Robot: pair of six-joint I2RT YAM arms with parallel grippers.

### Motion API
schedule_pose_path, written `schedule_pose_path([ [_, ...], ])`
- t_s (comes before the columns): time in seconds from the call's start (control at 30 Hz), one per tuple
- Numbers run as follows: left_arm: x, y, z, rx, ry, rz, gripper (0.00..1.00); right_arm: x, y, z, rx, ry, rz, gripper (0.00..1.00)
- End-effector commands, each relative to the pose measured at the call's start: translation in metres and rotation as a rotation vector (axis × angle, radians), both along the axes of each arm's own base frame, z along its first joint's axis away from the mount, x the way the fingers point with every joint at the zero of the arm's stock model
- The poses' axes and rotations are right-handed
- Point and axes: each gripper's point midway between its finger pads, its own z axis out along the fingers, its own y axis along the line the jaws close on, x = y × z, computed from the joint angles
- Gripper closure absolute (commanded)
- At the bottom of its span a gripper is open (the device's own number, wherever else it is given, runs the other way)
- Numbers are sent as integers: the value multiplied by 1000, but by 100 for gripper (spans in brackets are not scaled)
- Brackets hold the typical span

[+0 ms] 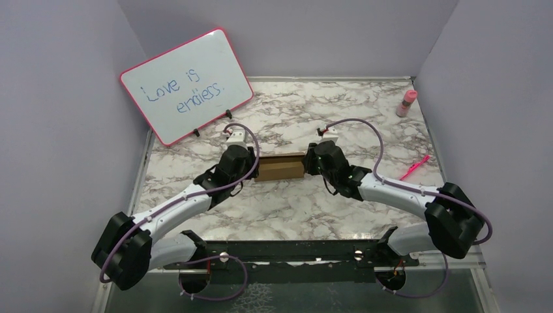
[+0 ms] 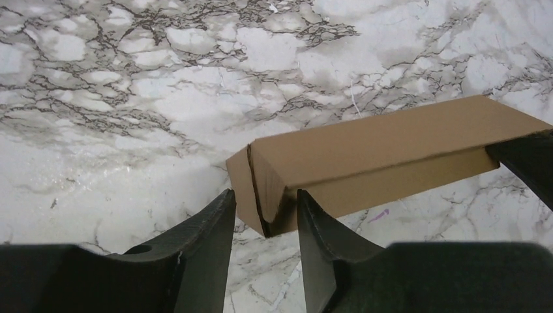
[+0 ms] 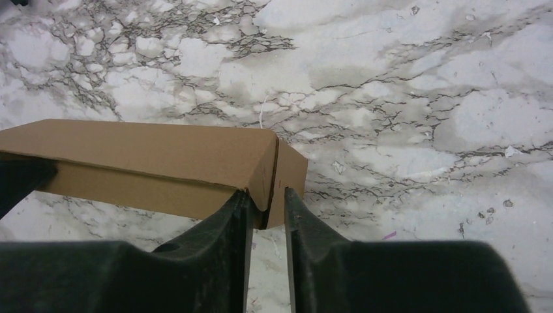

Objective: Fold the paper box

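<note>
The paper box [image 1: 280, 166] lies mid-surface as a long, open brown carton, flat on the marble surface [image 1: 306, 208] between the two arms, one at each end. Left tool [image 2: 264, 193]: fingers spread, with the box's end corner sitting in the gap. Right tool [image 3: 266, 192]: fingers parted more narrowly, astride the seam where the end flap meets the long wall. Neither looks clamped on the cardboard (though contact at the very tips is hard to judge).

By the look of it, the folding is nearly done, and the ends are what matter now. Both show a dark slit at the flap seam. To do this well, I'd press each end flap flush and square, both sides evenly so the carton doesn't skid, then draw each tool straight out along the box's length without catching a flap edge.

Farther out, a whiteboard [image 1: 187, 86] leans at the back left and a pink bottle [image 1: 407, 103] stands at the far right.
</note>
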Motion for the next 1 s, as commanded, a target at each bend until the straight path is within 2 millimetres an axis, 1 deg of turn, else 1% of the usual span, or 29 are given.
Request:
schedule_pose_path([
  [0.0,-10,-4,12,-66,-18,-26,56,-7,-6,7,-24,-4,17,68],
  [0.23,-20,-8,39,-159,-61,-58,43,-7,-8,37,6,-50,13,49],
  [0.3,-24,-7,47,-193,-69,-53,37,-7,-8,48,23,-69,11,43],
  [0.37,-26,-3,52,-226,-69,-27,29,-6,-7,61,42,-95,14,37],
  [0.47,-24,7,57,-286,-68,35,18,-2,-3,77,52,-127,30,32],
  [0.53,-19,13,60,-333,-64,67,15,2,0,83,39,-135,30,31],
  [0.63,-10,12,61,-446,-30,68,14,10,2,83,22,-141,18,30],
  [0.7,-3,16,59,-513,1,89,14,14,6,83,16,-142,20,29],
  [0.8,8,22,54,-543,25,127,15,19,12,77,4,-131,28,30],
  [0.9,14,18,55,-561,30,118,17,23,14,67,-21,-116,20,30],
  [0.97,16,14,51,-561,49,109,18,25,14,61,-34,-109,16,30],
])
